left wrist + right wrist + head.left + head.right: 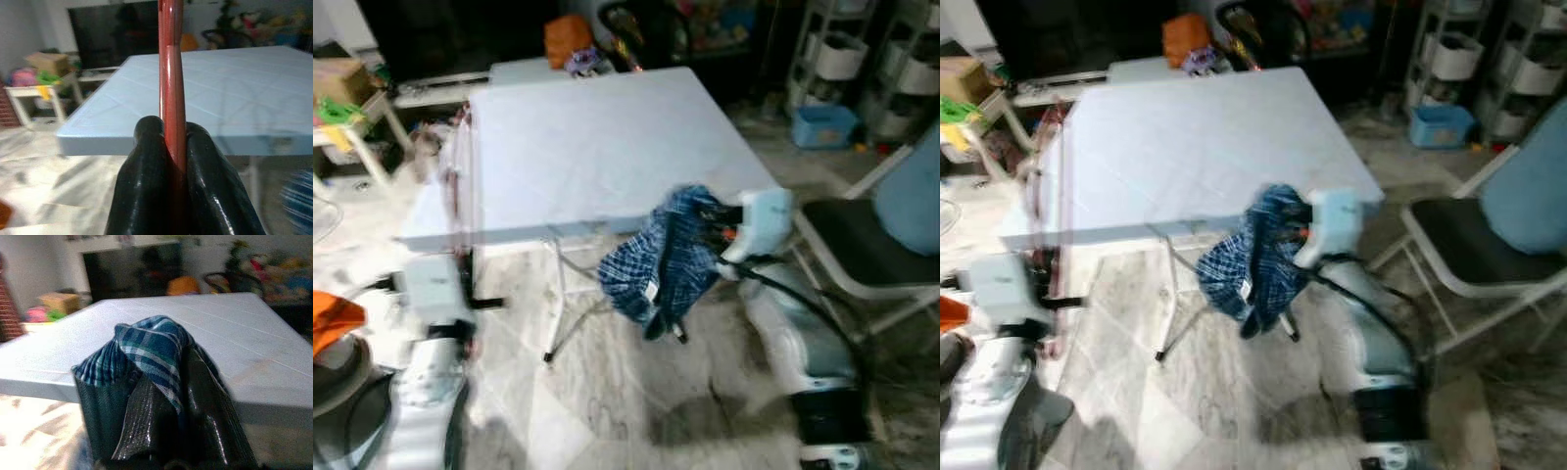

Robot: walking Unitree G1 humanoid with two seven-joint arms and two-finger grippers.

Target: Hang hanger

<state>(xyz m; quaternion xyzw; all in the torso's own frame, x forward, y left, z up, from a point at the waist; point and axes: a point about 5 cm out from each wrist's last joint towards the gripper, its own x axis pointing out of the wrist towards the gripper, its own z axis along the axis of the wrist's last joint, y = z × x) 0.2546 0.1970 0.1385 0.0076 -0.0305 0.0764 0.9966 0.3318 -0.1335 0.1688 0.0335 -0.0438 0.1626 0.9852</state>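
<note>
Black fingers (166, 166) of the left gripper (168, 147) are pinched tight on a thin red hanger (171, 88), which stands upright at the near left corner of the pale blue surface (597, 147). Over at the right gripper (166, 396), the fingers are clamped on a blue plaid shirt (656, 259) that hangs bunched below the surface's front edge, with a folding chair (871, 245) just beyond to the right.

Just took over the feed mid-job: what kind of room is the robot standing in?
Probably a home living room used as a play area: a big dark television on the far wall, a folding table on a marble-look floor, and toys and storage shelves behind.
</note>
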